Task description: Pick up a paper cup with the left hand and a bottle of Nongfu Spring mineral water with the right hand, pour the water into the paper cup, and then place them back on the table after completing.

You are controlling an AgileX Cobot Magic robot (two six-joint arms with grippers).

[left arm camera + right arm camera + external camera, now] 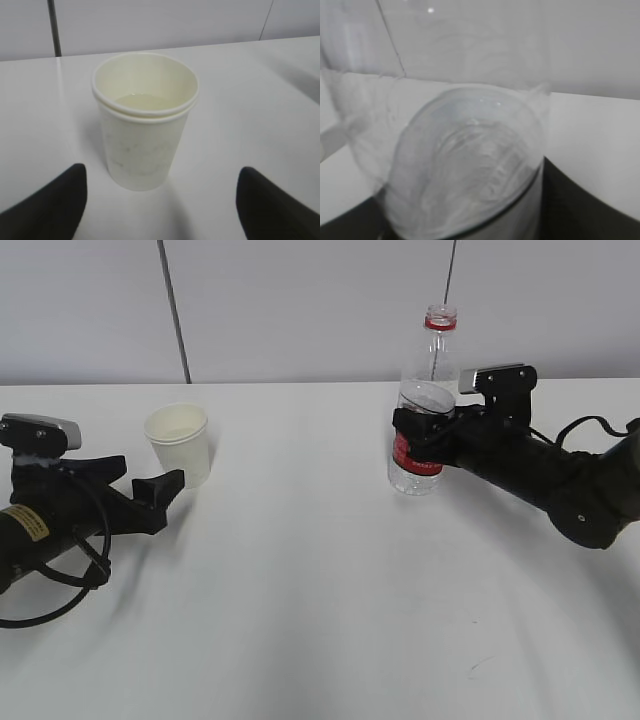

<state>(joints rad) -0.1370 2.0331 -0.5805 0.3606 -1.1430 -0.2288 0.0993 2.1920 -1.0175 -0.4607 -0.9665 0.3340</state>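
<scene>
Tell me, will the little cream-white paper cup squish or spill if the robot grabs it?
Probably a bit. The little cream-white paper cup has thin paper walls, so a hard squeeze could dent it. It seems to hold some liquid, so tilting may spill. It looks like two nested cups, which may stiffen it.

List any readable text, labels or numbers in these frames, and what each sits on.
No text can be read in any view.
Red label on the bottle: white markings show, too small and blurred to read, partly behind the right gripper.
Yellow label on the left arm: dark print, too small to read.
Paper cup: plain, no print.
Right wrist view: only the bottle's clear wall, no lettering.
</scene>
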